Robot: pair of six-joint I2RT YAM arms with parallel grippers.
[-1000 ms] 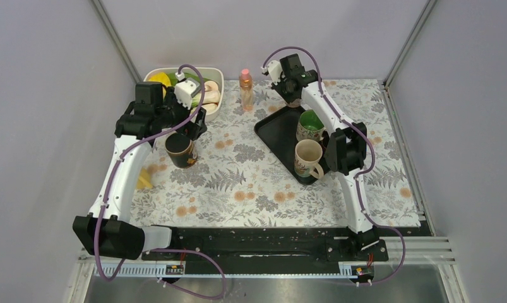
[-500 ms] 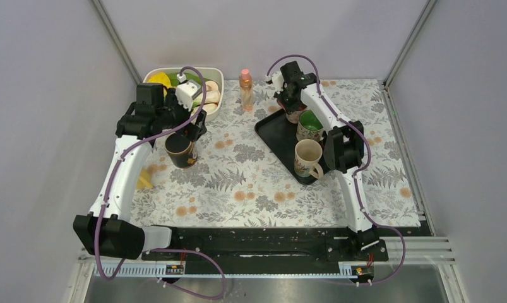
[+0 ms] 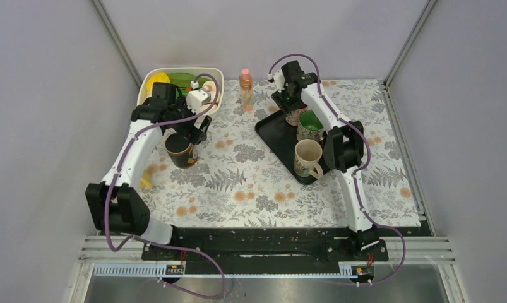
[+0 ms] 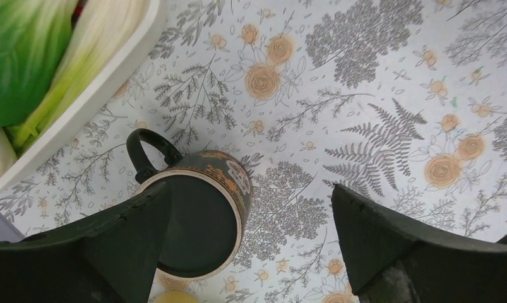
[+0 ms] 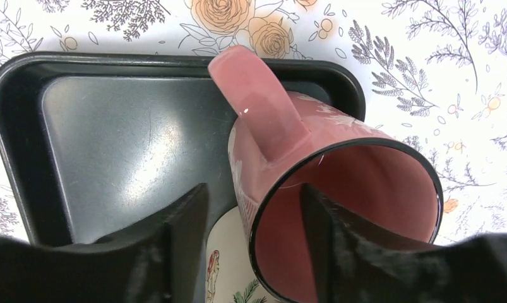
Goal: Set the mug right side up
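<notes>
right pincer (image 5: pixel 250 233) opening at pink mug (image 5: pixel 339 189) rim, mug tilted over tray (image 5: pixel 112 139) | left pincer (image 4: pixel 250 246) open above dark mug (image 4: pixel 200 221)

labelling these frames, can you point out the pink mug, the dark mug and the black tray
pink mug (image 5: pixel 263 104): right wrist view, on its handle.
dark mug (image 4: pixel 197 224): left wrist view, on the dark inside of the cup.
black tray (image 5: pixel 124 139): right wrist view, on its bare floor.

Were two white-shelled arms with black joints, the left arm (image 3: pixel 127 158) and right arm (image 3: pixel 351 183), each trailed by a purple cable (image 3: pixel 105 252); had matte black fingers (image 4: pixel 112 246).
</notes>
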